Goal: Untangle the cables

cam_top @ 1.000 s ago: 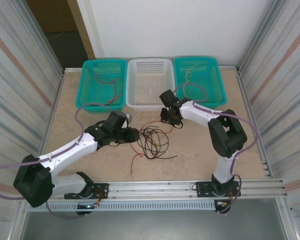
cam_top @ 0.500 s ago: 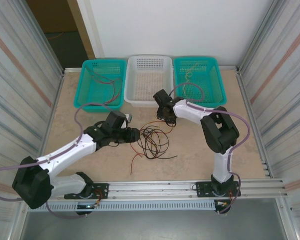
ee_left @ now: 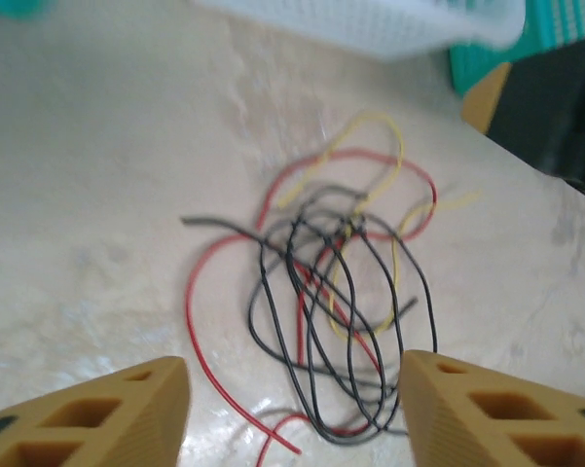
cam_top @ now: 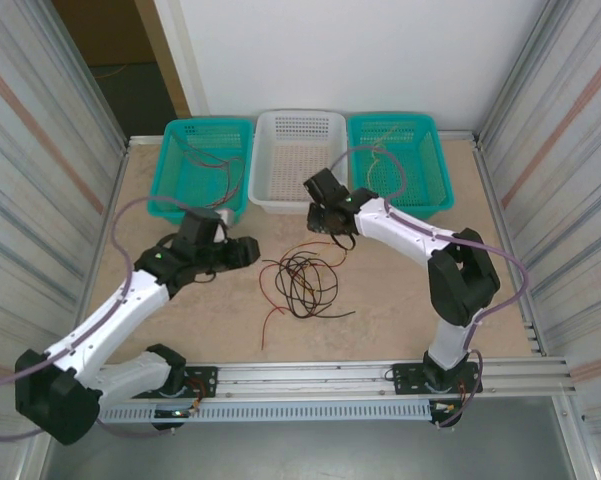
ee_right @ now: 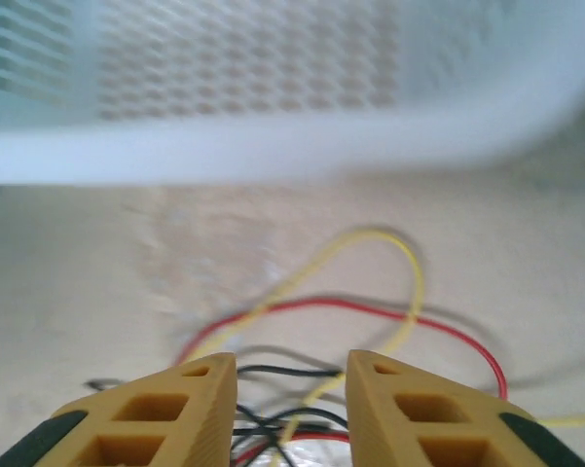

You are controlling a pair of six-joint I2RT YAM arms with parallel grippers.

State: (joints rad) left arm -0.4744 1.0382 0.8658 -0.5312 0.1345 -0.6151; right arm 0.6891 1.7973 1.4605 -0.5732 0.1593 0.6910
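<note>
Jaws apart near thin, loopy cables (ee_left: pixel 326 292)

Beige tabletop (cam_top: pixel 380 310) between corrugated metal walls (cam_top: pixel 40 180), white wall (cam_top: pixel 360 50) behind.

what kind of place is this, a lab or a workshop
Most likely a robot test cell in a lab: a tabletop boxed in by corrugated metal walls, two arms bolted to an aluminium rail, and a row of plastic baskets behind a cable tangle.
</note>
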